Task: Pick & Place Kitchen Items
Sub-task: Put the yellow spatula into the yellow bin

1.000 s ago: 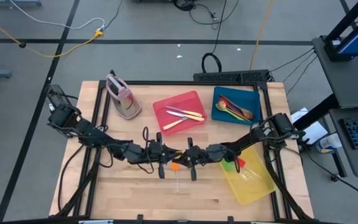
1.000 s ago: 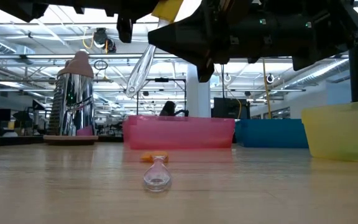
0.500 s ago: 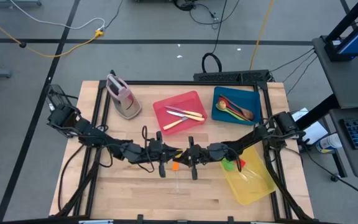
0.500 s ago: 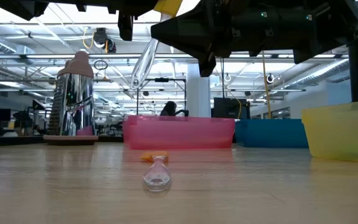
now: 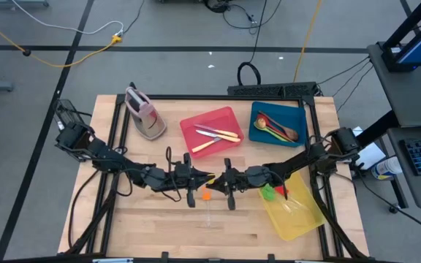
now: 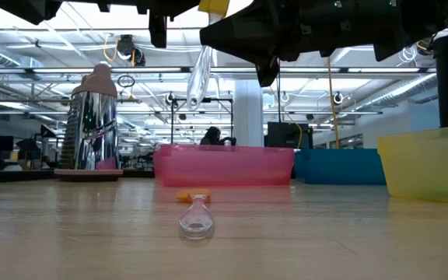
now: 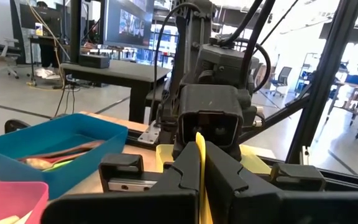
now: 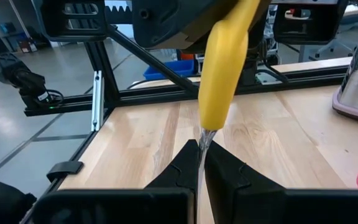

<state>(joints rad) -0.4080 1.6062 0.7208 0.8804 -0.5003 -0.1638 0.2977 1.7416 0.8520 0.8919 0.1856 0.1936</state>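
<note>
A utensil with a yellow head (image 8: 222, 81) and a clear handle (image 6: 199, 74) hangs above the table's middle. My left gripper (image 7: 200, 149) and my right gripper (image 8: 200, 149) are both shut on it. They meet tip to tip (image 5: 211, 178), the left coming from the table's left and the right from its right. Below them an orange-headed clear utensil (image 5: 207, 204) lies flat on the wood (image 6: 195, 214). My left gripper pinches the yellow head between its two fingers; only the head's thin edge (image 7: 199, 158) shows there. The fingers lie level and come from the table's left. The utensil is lifted clear of the table. My right gripper pinches the clear handle just under the yellow head (image 8: 202, 138) between its fingertips. It comes level from the table's right. The rest of the handle hangs below, slanting, with its free end (image 6: 193, 99) in the air.
At the back stand a pink-grey stand (image 5: 145, 113), a red tray (image 5: 229, 117) with knives and a blue tray (image 5: 298, 117) with spoons. A yellow tray (image 5: 298, 219) at the right holds green- and red-headed pieces. Bare wood lies toward the near edge.
My right gripper has risen a little with the handle's upper end. The clear handle now hangs steeper, and its free end has swung up and toward the table's right. The yellow head has stayed in my left gripper.
</note>
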